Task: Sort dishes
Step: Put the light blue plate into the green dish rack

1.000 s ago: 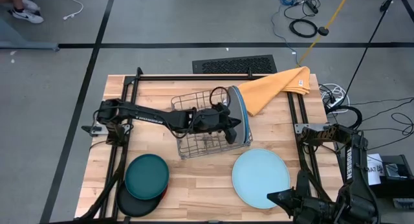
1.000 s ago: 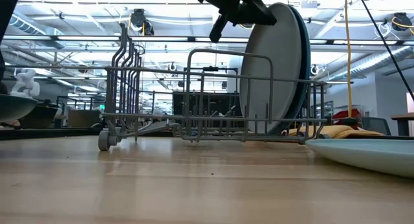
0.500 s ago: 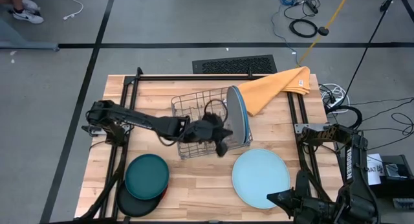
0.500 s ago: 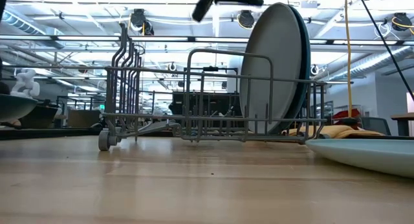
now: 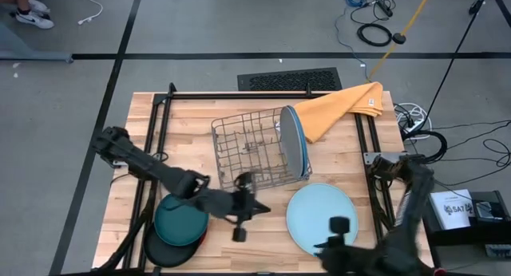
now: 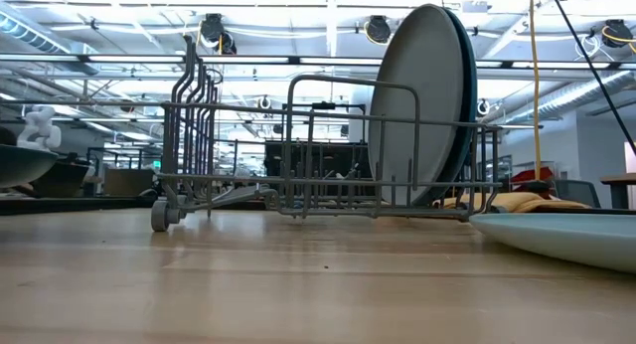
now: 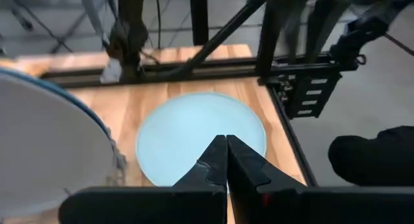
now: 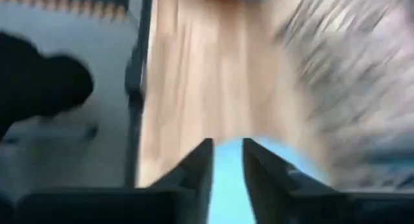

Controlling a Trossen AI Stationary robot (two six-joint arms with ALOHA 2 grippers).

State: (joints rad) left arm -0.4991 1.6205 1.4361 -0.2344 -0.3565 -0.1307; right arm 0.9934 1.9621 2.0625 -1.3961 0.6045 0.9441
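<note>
A grey plate and a bright blue plate [image 5: 294, 144] stand on edge in the right end of the wire rack [image 5: 251, 152], also in the low view [image 6: 422, 105]. A pale blue plate [image 5: 319, 216] lies flat on the table. At the near left, a dark teal plate [image 5: 181, 216] tops a stack on a black plate [image 5: 164, 250]. My left gripper [image 5: 262, 208] hovers shut between that stack and the pale blue plate [image 7: 194, 133]. My right gripper [image 5: 323, 246] is open over the pale blue plate's near edge [image 8: 228, 185].
A yellow-orange cloth [image 5: 339, 108] lies at the far right behind the rack. Dark frame rails [image 5: 152, 148] run along the table's left and right sides. Bare wood [image 5: 247, 244] shows between the plate stack and the pale blue plate.
My left gripper has drawn away from the top rims of the racked plates toward the table's near edge and has left the low view. The two plates stay standing in the rack. My right arm has swung from the near right corner toward the pale blue plate.
</note>
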